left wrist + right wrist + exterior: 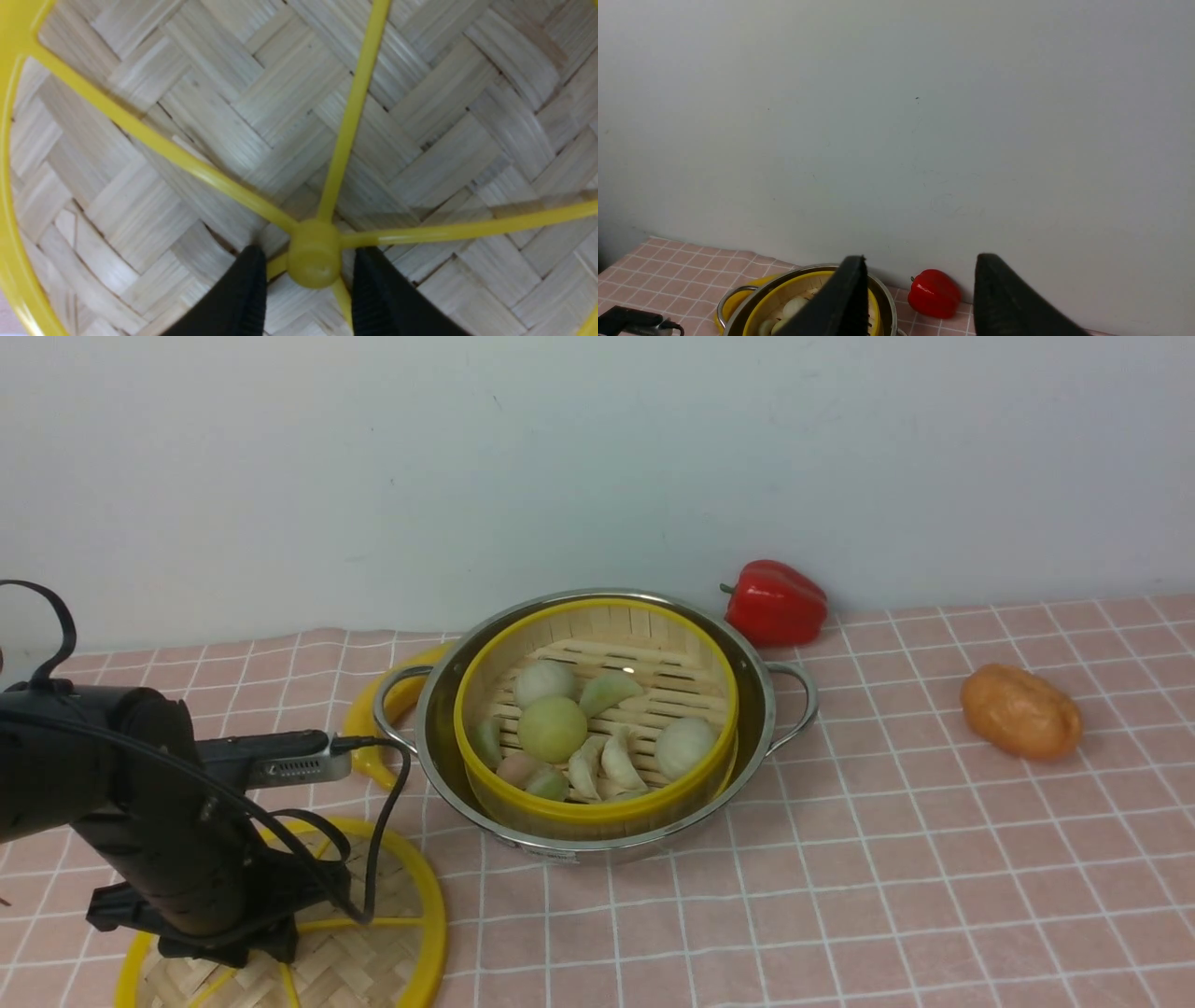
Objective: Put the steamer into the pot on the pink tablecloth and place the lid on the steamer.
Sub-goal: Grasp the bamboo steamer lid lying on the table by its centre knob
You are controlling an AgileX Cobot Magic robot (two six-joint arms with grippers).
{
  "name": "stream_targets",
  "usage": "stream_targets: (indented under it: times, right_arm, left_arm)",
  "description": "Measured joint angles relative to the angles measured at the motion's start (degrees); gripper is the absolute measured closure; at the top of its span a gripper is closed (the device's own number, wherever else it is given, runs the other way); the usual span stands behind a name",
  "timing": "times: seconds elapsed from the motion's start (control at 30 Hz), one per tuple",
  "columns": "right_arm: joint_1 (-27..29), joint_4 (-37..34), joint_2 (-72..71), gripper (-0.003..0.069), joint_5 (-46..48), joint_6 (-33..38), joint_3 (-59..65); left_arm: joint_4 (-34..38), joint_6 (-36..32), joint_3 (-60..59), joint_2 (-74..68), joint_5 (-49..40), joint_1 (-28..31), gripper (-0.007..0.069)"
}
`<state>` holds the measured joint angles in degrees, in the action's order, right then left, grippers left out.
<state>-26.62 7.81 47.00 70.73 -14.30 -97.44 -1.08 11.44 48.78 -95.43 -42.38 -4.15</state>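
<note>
Steamer [597, 812] is seated inside the pot [752, 709] on the pink tablecloth [887, 859], toward the table's far edge. Lid [373, 952] is laid flat at the near left corner, its knob [314, 263] straddled by the spread left gripper [310, 252]. Right gripper [922, 258] is held spread in the air.

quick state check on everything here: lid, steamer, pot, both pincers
Bamboo-slat steamer with yellow rims: in the pot, uncovered, food inside
Shiny stainless-steel pot: upright on pink grid tablecloth
Flat woven-bamboo lid, yellow rim: lying on the cloth, off the steamer
Left pincer: open, straddling the lid's knob
Right pincer: open, empty
Red bell pepper: on its side
</note>
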Motion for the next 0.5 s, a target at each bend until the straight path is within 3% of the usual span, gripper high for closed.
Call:
stream_targets:
  times: [0.5]
  right_arm:
    - [0.0, 0.0, 0.0, 0.0334, 0.0, -0.2, 0.0]
  left_arm:
    - [0.5, -0.2, 0.0, 4.5, -1.2, 0.0, 0.0382]
